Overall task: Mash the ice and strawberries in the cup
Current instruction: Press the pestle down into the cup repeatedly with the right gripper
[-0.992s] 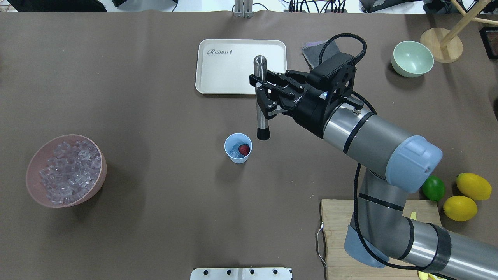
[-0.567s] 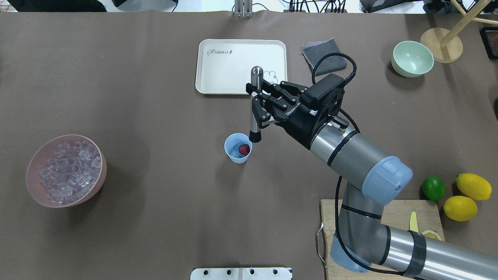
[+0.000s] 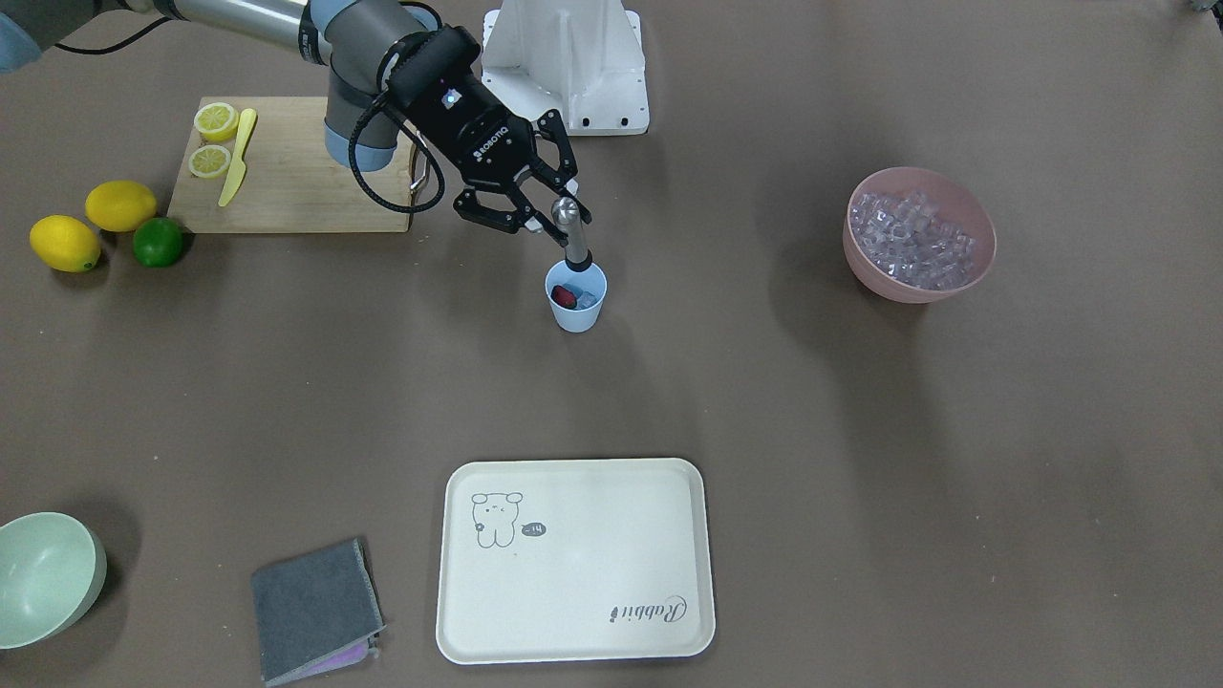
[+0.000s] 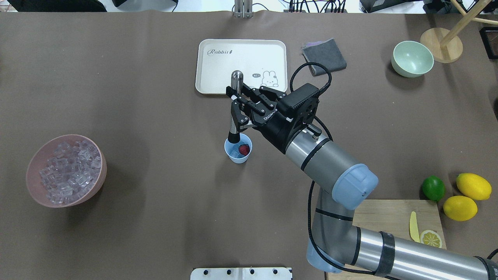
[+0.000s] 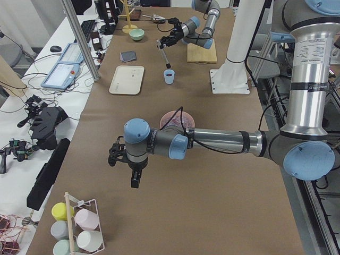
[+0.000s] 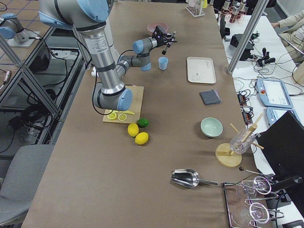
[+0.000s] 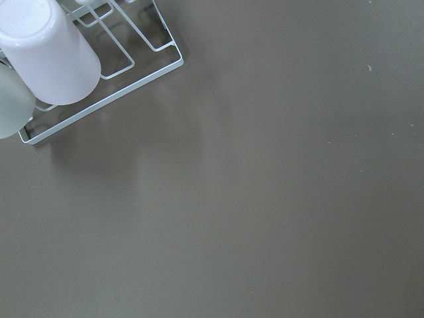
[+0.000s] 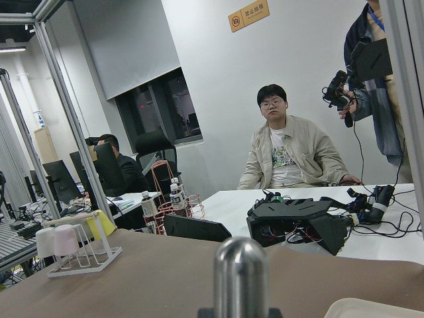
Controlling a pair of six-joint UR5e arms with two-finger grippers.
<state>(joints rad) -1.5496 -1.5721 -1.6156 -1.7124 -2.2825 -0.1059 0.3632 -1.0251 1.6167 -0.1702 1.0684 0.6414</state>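
Overhead exterior view: right gripper (image 4: 233, 105) was clenched on the steel muddler (image 4: 236, 79), held abt upright, black tip at upper-left rim of the cup (image 4: 239, 158), not centred. Cup sat mid-frame on the brown mat (image 4: 148, 85) w/ strawberry (image 4: 244, 149) and ice (image 4: 233, 154) inside. Risks, as judged: tip off-centre, so a push down could land on the rim & knock the light cup over, nothing braced it; hard cubes could skid under the tip & pop out; smooth shaft might slide in the pinch under load. Left gripper (image 5: 134, 183) showed only in exterior left view, lower left, over bare mat nr a cup rack (image 5: 79, 228); couldn't tell if open or closed. Surface: plain matte mat over whole table; pink bowl (image 4: 103, 175) of more cubes far left, tray (image 4: 218, 74) top centre. Room: lab, white desk (image 8: 238, 205) w/ gear, a seated person (image 8: 286, 156) & a standing one (image 8: 379, 99) in right wrist view.
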